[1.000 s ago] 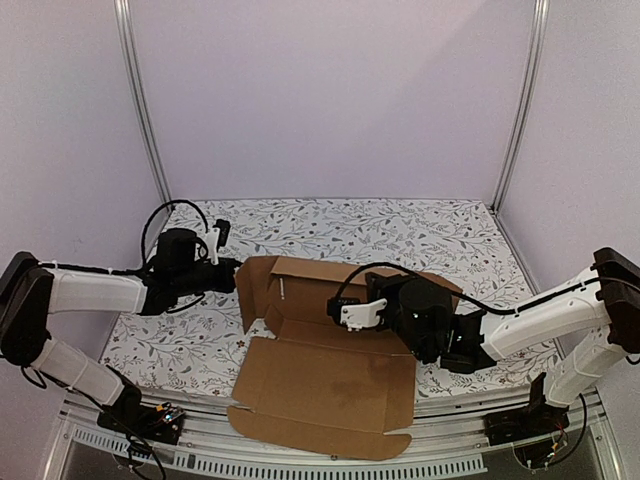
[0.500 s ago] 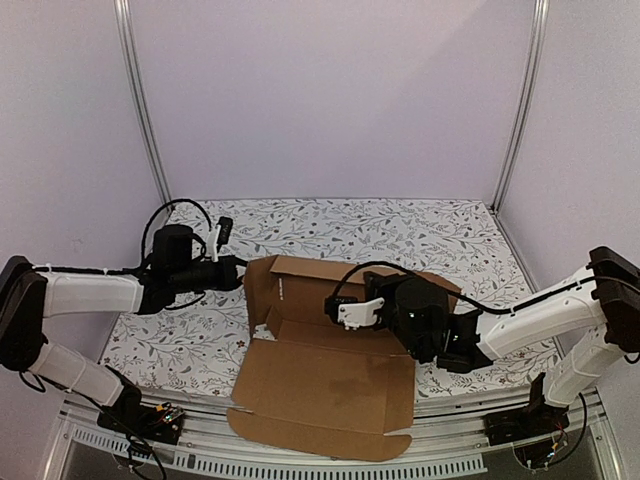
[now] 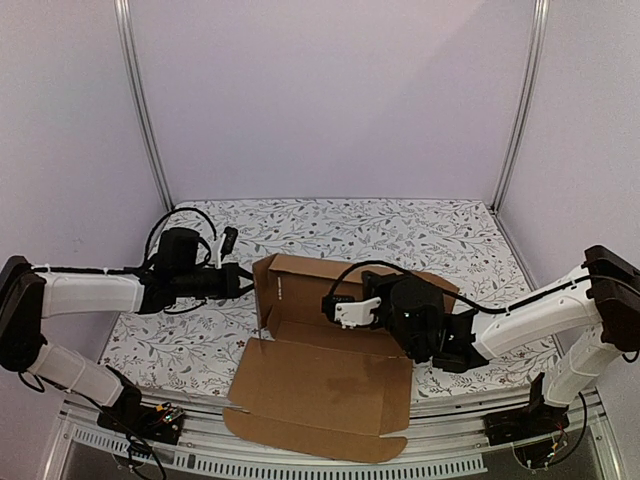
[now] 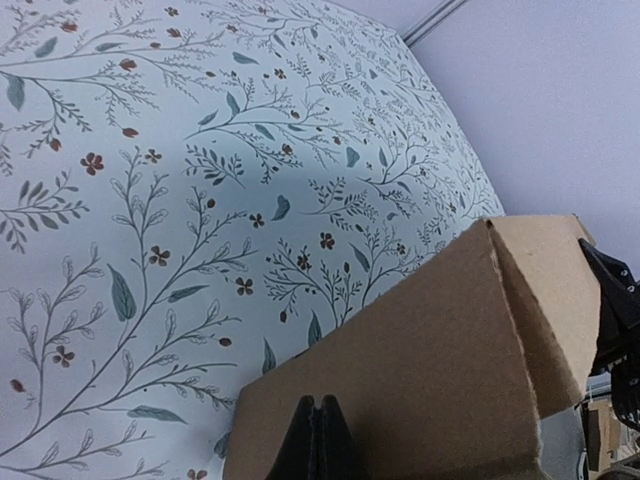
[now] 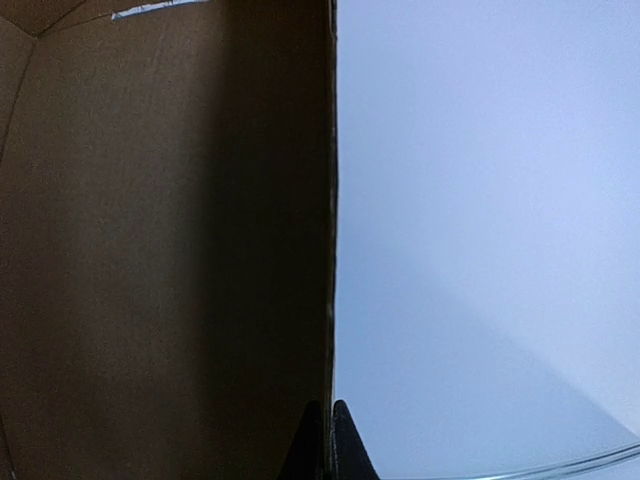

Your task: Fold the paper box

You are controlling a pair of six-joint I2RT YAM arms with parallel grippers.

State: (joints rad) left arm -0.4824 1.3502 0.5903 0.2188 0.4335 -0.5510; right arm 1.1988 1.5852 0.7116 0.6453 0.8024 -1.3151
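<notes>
The paper box [image 3: 320,385] was plain brown cardboard, darker on its shaded inner face. The tablecloth [image 4: 150,200] was white, printed with grey-green leafy sprigs and tiny rust-red flowers. The walls [image 3: 330,100] were pale lilac. The left arm [image 3: 90,292] and right arm [image 3: 530,318] were white with black joints.

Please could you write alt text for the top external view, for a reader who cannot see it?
A half-folded brown paper box lies open on a floral table, its back and left walls raised. The left gripper is at the outside of its left wall; the right gripper is over the box, near its back wall.
</notes>
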